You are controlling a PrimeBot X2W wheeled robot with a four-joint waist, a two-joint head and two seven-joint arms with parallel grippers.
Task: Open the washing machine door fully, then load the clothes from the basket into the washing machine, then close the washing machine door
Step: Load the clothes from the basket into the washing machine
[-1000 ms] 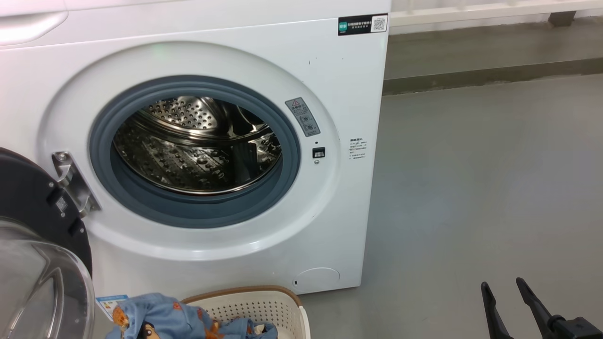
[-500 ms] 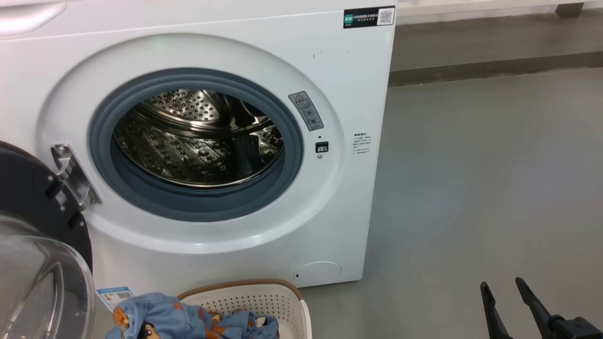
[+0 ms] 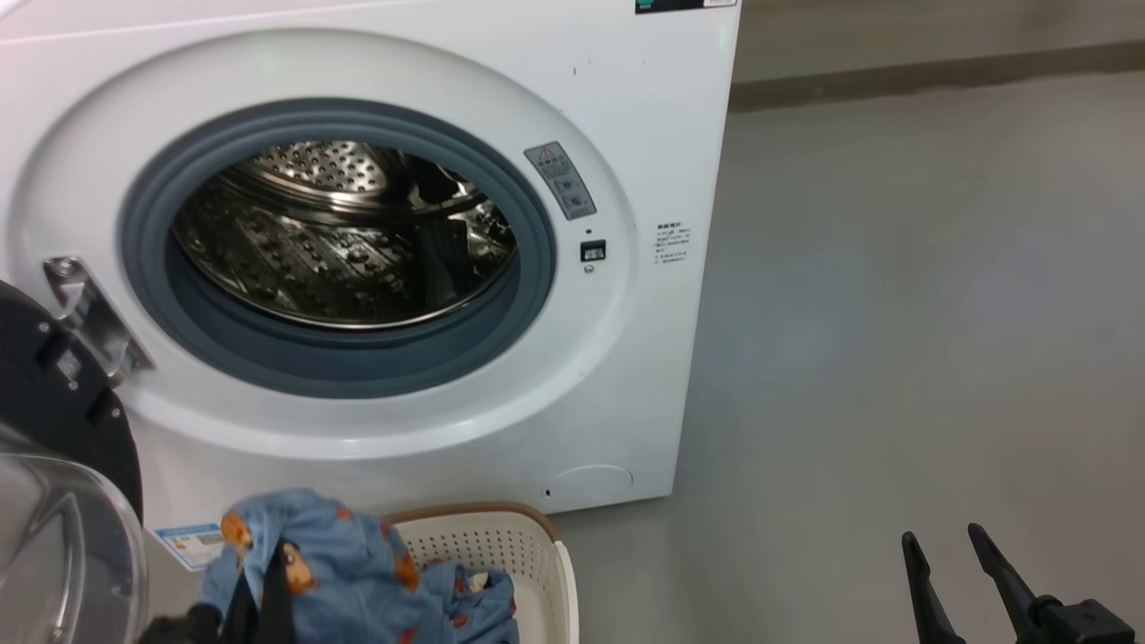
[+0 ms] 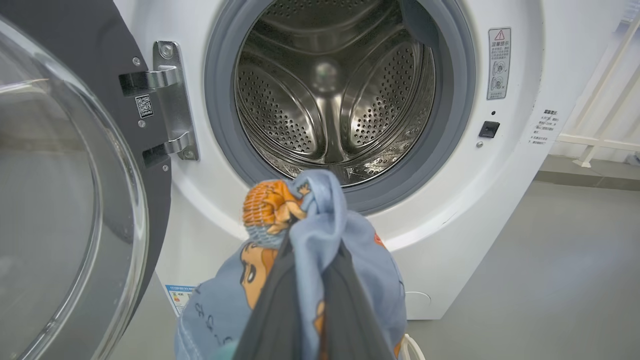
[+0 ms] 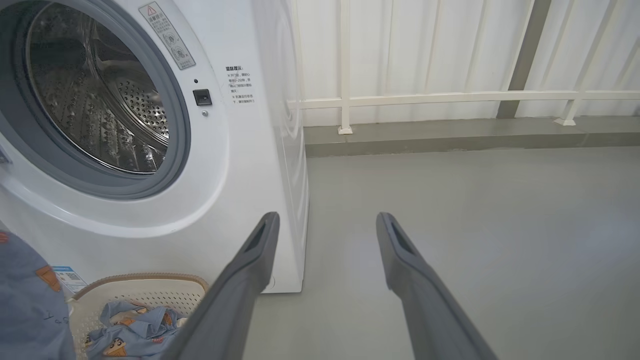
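One big white front-loading washing machine [image 3: 644,179], its round black-ringed glass door [image 3: 54,402] swung open at left. One cream perforated plastic basket [image 3: 501,546] on the floor near its front. Two bunches of light blue cartoon-print clothes: one [image 3: 349,555] pinched in the left gripper [image 3: 264,572], raised before the steel drum [image 3: 340,241]; one [image 5: 132,332] in the basket. Low at right, the right gripper [image 3: 944,534], jaws wide, empty. One grey warning sticker [image 3: 561,179], red triangle, text unreadable.
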